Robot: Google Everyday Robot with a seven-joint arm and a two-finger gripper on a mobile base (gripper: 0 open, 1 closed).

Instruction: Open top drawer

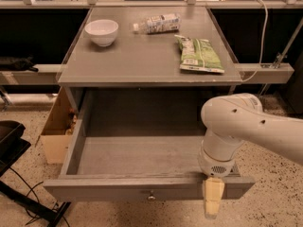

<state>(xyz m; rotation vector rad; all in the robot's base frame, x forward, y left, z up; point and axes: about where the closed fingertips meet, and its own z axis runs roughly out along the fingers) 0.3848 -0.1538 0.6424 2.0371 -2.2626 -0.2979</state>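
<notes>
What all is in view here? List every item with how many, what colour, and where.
top drawer: one, grey, pulled out under the tabletop
knob: one, metal, centre of the drawer front
tabletop: one, grey, above the drawer
bowl: one, white, tabletop back left
bottle: one, clear, pale label, lying at tabletop back centre
snack bag: one, green, lying on tabletop right
cardboard box: one, tan, floor left of the drawer
cable: one, white, far right
arm: one, white, right of the drawer
gripper: one, beige, at the drawer front, right of the knob
</notes>
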